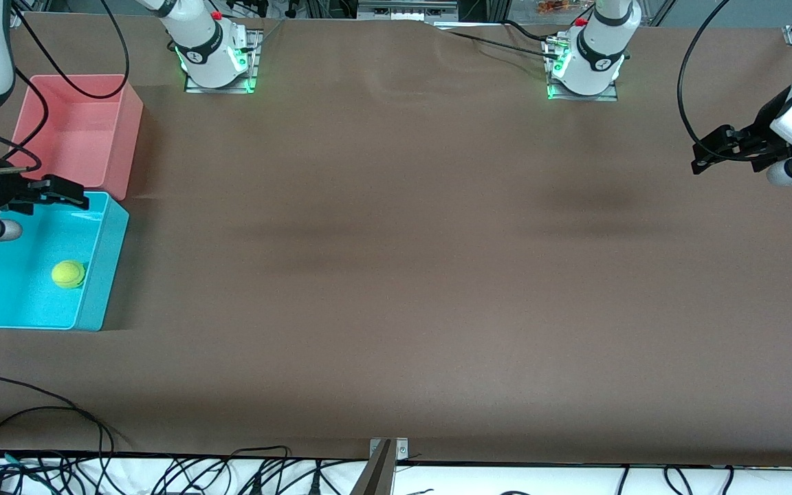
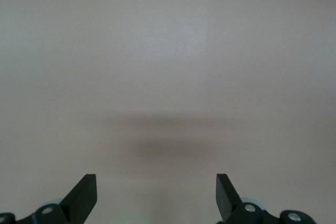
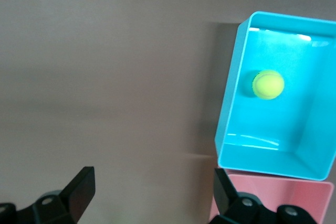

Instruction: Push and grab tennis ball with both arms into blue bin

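Note:
The yellow-green tennis ball (image 1: pixel 68 273) lies on the floor of the blue bin (image 1: pixel 104 275) at the right arm's end of the table. It also shows in the right wrist view (image 3: pixel 268 84), inside the blue bin (image 3: pixel 231 108). My right gripper (image 1: pixel 69 194) is open and empty, up in the air over the bin's rim where it meets the pink-red bin. My left gripper (image 1: pixel 709 152) is open and empty, raised over the bare table at the left arm's end. In the left wrist view the left gripper (image 2: pixel 156 195) shows only brown table between its fingers.
A pink-red bin (image 1: pixel 124 117) stands against the blue bin, farther from the front camera; it also shows in the right wrist view (image 3: pixel 294 195). Black cables (image 1: pixel 59 419) trail over the table's front edge. The brown table (image 1: pixel 396 275) stretches between the arms.

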You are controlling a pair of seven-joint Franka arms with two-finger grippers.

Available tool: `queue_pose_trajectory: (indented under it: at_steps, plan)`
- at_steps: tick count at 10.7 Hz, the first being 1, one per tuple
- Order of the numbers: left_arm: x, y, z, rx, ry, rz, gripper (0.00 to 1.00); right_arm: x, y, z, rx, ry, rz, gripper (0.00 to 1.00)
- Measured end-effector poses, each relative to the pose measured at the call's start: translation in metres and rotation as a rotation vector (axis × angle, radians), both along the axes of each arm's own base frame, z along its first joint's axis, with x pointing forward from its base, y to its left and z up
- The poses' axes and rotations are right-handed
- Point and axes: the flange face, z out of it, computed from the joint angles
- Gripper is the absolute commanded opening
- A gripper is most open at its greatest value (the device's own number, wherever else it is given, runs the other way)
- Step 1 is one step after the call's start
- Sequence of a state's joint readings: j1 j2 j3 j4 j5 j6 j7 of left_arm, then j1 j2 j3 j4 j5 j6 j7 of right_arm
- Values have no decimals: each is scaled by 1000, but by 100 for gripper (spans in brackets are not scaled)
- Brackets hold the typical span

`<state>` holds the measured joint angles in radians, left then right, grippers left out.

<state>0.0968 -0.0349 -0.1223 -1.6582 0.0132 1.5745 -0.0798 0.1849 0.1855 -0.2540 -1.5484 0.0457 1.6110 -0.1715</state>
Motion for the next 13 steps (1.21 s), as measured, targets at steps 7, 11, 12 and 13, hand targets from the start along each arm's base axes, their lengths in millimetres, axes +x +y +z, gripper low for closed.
queue_pose_trajectory:
  at_steps: [7,11,12,13]
  plan:
    - [0,0,0,0,-1,0,100,-47,8,-1,20,-17,-64,100]
    - [0,0,0,0,-1,0,100,-48,-16,-7,28,-83,-43,100]
    - [0,0,0,0,-1,0,100,-47,-14,-7,27,-88,-43,100]
    - [0,0,0,0,-1,0,100,-47,-12,-6,27,-92,-48,100]
